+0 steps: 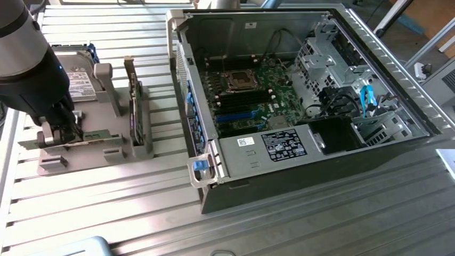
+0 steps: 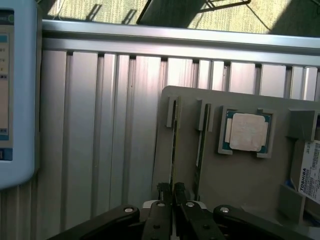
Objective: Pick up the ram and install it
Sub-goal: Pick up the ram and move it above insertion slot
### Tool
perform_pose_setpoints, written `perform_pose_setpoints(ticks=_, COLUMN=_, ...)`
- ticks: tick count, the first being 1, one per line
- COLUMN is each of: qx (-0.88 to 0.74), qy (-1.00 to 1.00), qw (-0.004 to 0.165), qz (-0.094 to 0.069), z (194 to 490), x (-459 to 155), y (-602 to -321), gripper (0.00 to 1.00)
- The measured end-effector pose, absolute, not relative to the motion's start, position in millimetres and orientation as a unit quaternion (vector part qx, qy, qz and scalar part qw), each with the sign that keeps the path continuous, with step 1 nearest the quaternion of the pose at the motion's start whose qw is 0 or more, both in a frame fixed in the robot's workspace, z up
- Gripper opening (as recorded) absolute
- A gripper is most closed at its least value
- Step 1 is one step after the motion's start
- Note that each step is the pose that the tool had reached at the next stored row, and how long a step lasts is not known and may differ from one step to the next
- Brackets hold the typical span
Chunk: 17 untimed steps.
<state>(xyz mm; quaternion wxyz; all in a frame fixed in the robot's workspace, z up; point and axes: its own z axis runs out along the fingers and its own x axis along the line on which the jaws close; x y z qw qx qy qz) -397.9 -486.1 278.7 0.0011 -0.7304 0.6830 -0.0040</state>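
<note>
At the exterior view's left, the hand (image 1: 61,133) reaches straight down over a grey rack (image 1: 53,162) on the ribbed surface (image 1: 142,213). The rack has slots that stand parts on edge, probably so that a top edge is free to be gripped. The ram (image 1: 99,137) is held above the rack's near slot, with the hand over one end. The drive (image 1: 74,82) and the taller card (image 1: 135,106) stand in other slots. Well apart, toward the exterior view's right, the case (image 1: 320,176) lies open side up, which exposes its board (image 1: 249,90) from above.

From the wrist view, the hand (image 2: 172,196) is pressed together on the ram (image 2: 174,140), pinching its thin upper edge. The ram is out of the slot nearest the rack's (image 2: 185,105) outer edge. The narrow grip suits so slim a board. The chip (image 2: 247,132) lies flat in a recess, and the drive (image 2: 311,172) is beyond it.
</note>
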Motion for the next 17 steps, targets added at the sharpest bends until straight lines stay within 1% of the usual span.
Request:
perform_pose_setpoints(ticks=9, qx=-0.730, qy=0.683, qw=0.001, qz=-0.004, z=296, x=-398, y=-486, gripper=0.14)
perform_pose_setpoints(ticks=17, qx=-0.730, qy=0.683, qw=0.001, qz=-0.004, z=319, x=-398, y=-486, gripper=0.14)
